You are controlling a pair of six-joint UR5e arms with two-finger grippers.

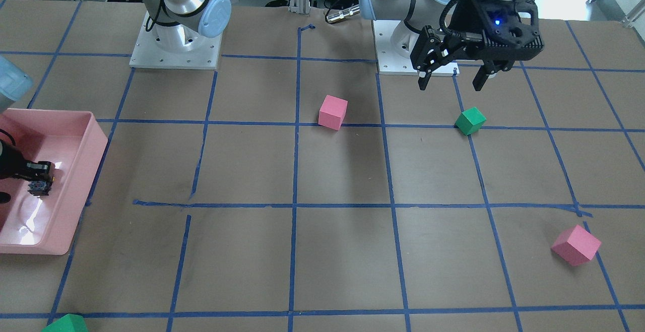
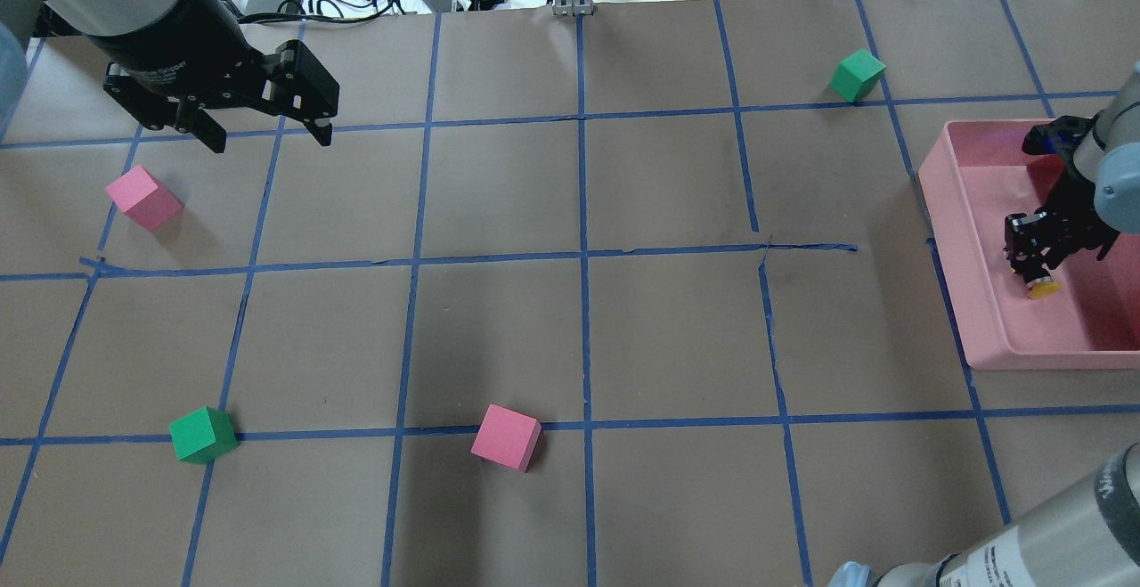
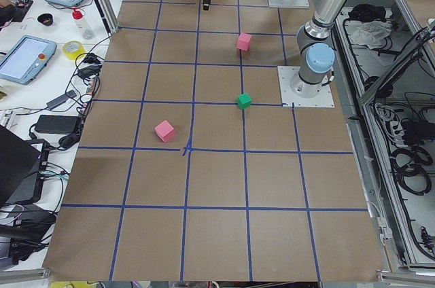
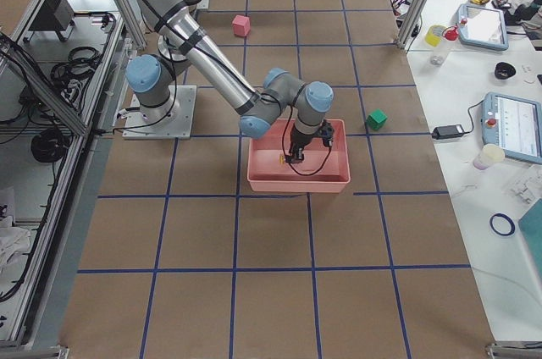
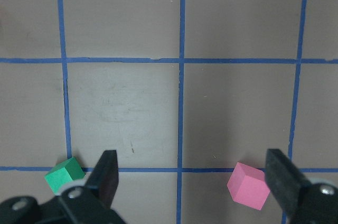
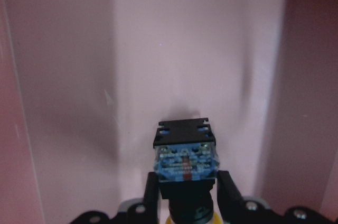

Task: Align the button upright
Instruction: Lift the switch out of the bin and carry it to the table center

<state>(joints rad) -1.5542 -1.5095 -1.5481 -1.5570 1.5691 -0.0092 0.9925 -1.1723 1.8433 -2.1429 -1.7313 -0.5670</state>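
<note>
The button [image 6: 185, 155] is held inside the pink tray [image 2: 944, 213] by my right gripper [image 6: 185, 195], which is shut on its black body. In the right wrist view its contact block points up the picture. Its yellow cap [image 2: 1040, 285] shows beside the right gripper [image 2: 1033, 257] in the overhead view. The right gripper [image 1: 40, 183] also shows in the front view, over the tray [image 1: 95, 140]. My left gripper [image 2: 270, 140] is open and empty, raised above the table; it also shows in the front view [image 1: 450, 86].
On the table lie a pink cube [image 2: 142, 199], a second pink cube [image 2: 506, 436], a green cube [image 2: 203, 434] and another green cube [image 2: 857, 75] beyond the tray. Cables and boxes line the table's far edge.
</note>
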